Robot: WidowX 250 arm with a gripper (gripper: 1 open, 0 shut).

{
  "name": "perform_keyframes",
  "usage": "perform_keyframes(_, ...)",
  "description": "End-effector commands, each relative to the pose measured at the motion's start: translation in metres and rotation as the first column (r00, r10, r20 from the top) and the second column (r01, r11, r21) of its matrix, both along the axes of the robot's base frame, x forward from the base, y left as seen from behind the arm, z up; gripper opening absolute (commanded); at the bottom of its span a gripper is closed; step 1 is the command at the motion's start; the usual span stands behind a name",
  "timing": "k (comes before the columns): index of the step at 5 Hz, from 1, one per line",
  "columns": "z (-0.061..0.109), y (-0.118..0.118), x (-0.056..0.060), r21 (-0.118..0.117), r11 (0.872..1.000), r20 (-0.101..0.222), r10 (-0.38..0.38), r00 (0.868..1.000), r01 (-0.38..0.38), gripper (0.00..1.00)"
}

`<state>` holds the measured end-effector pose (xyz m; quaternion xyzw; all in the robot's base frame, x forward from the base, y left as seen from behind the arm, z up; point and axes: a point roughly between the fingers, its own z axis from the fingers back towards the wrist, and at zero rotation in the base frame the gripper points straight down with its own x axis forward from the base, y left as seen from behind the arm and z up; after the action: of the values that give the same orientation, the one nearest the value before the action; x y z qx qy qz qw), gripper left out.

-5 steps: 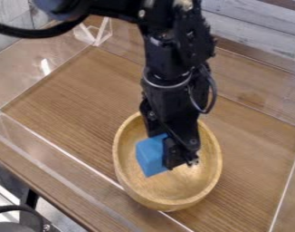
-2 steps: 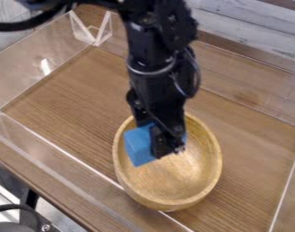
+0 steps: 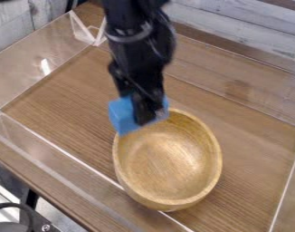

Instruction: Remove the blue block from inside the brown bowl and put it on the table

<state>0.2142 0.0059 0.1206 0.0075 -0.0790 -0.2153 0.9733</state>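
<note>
Since a second ago the gripper [image 3: 145, 111] has lifted out of the brown bowl [image 3: 169, 163] and swung toward the counter's far-left side, carrying the blue block [image 3: 123, 114] with it. The gripper is clamped on the block, which now hangs above the bowl's far-left rim, clear of the hollow. This looks like the carry step. Next, I'd say, it should travel on over bare counter [image 3: 65, 95], lower, then let go.
</note>
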Motion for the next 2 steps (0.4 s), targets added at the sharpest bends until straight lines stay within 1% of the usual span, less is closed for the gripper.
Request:
perform_keyframes(1, 0.018, 0.027, 0.017, 0.018, 0.999, 0.063, 0.047, 0.997, -0.048, 0.0)
perform_keyframes(2, 0.016, 0.052, 0.018, 0.023, 0.995, 0.072, 0.097, 0.993, -0.099, 0.0)
